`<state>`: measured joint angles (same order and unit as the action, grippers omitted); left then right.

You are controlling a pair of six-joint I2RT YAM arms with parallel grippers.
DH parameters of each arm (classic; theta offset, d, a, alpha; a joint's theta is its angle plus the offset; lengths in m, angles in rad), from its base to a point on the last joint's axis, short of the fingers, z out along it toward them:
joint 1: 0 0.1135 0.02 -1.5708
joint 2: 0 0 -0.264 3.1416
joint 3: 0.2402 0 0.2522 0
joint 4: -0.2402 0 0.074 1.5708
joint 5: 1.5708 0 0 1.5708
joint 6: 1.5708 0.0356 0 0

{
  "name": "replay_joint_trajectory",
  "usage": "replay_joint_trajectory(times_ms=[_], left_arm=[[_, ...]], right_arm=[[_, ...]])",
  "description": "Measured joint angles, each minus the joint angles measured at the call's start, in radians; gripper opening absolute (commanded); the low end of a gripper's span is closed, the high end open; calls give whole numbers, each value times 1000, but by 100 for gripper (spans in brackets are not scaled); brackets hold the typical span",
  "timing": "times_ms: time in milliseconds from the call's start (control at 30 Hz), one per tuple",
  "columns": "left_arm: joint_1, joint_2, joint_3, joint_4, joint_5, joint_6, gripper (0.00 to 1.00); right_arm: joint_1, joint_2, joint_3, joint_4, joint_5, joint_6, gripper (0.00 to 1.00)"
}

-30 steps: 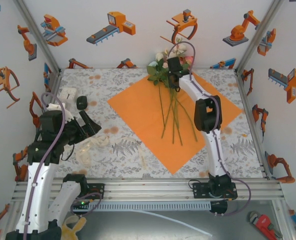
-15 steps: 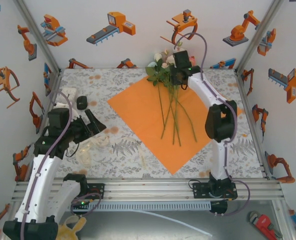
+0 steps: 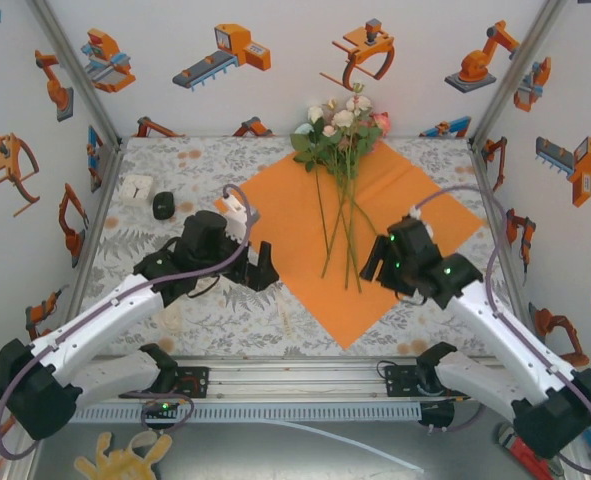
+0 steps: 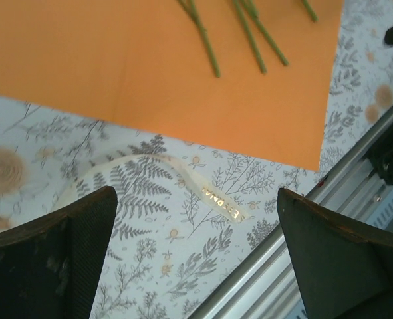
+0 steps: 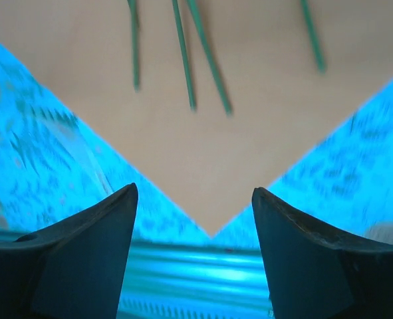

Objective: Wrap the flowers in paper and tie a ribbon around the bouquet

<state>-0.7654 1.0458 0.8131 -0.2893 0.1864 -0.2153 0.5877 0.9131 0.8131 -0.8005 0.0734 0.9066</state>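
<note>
Right hand (image 5: pixel 195 193) back from flowers (image 3: pixel 340 125), over paper (image 3: pixel 285 215), parted, empty; left hand (image 4: pixel 196 194) wide, empty, above ribbon (image 4: pixel 215 198).

I've got bright orange paper (image 3: pixel 275 220), green stems (image 4: pixel 203 40), pink and white flowers (image 3: pixel 340 125), grey fern-print tablecloth (image 4: pixel 183 266), cream translucent ribbon (image 4: pixel 213 196).

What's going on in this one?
Nothing is wrapped yet. The flowers lie loose on the flat paper, blooms at its far corner and stems pointing toward the arms. The left fingers are open and empty over the tablecloth, above the ribbon beside the paper's edge. The right fingers are open and empty over the paper's near corner, by the stem ends.
</note>
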Motion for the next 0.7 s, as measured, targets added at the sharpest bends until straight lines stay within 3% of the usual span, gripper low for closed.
replay_joint_trajectory(times_ms=[167, 333, 700], left_arm=[[-81, -42, -73, 96, 35, 140, 97], [-102, -61, -89, 141, 43, 191, 97], [-112, -60, -98, 182, 50, 201, 97]], right_arm=[[183, -14, -139, -48, -1, 264, 65], [327, 116, -227, 48, -12, 460, 65], [396, 276, -251, 223, -4, 595, 65]])
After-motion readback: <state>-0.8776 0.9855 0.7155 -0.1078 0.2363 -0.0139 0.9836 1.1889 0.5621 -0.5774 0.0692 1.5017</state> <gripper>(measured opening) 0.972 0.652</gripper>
